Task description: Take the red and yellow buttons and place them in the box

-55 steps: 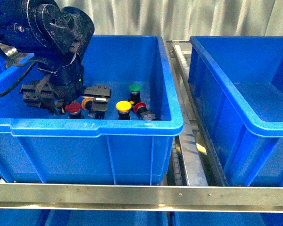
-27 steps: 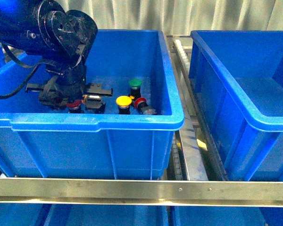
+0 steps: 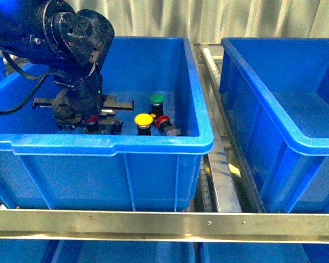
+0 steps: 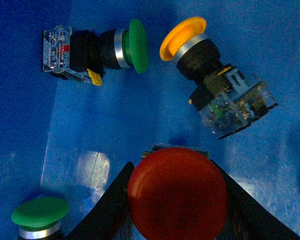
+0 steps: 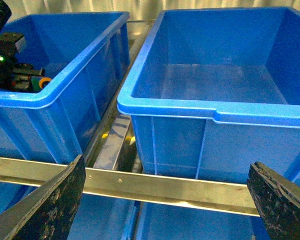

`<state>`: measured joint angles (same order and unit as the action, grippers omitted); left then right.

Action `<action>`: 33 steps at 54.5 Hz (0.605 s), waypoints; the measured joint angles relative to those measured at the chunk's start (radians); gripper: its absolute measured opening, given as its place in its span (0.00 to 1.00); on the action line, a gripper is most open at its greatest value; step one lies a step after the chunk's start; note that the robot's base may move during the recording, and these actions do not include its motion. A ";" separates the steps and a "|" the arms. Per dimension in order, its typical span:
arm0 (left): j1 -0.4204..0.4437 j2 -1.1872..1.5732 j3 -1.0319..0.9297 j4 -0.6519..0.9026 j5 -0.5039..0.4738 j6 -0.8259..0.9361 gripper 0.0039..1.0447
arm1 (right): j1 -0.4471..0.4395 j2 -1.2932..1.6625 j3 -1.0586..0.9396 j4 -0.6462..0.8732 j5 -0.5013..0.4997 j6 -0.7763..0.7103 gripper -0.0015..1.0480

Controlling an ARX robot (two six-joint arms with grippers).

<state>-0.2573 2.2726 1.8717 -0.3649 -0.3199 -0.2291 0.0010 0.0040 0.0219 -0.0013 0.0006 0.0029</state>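
While the box (image 3: 259, 93) on the right shows only a bare floor in the front and right wrist views, the task looks barely begun, since every red or yellow button in sight sits in the left bin (image 3: 109, 145). Close to that bin's near wall stand a yellow button (image 3: 143, 119) and, just right of it, a second red button (image 3: 163, 123), with a green button (image 3: 157, 99) behind them. These two, and likely others, are left to move.

Reaching down into the left bin, left of the yellow button, is the left gripper (image 3: 93, 123). Its wrist view shows dark fingers (image 4: 107, 212) pressed against both sides of a red button (image 4: 177, 195), seemingly pinching the cap. I cannot tell whether it has left the floor. A tipped yellow button (image 4: 190, 42) lies nearby. The right gripper (image 5: 166, 161) is spread wide and holds nothing.
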 joint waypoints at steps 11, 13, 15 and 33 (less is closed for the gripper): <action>0.007 -0.156 -0.132 0.039 0.071 0.055 0.31 | 0.000 0.000 0.000 0.000 0.000 0.000 0.94; 0.018 -0.222 -0.187 0.057 0.099 0.084 0.31 | 0.000 0.000 0.000 0.000 0.000 0.000 0.94; 0.032 -0.278 -0.235 0.074 0.129 0.102 0.31 | 0.000 0.000 0.000 0.000 0.000 0.000 0.94; 0.295 -0.720 -0.748 0.604 0.729 0.037 0.31 | 0.000 0.000 0.000 0.000 0.000 0.000 0.94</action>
<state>0.0376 1.5528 1.1240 0.2390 0.4088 -0.1925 0.0010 0.0036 0.0219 -0.0013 0.0002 0.0029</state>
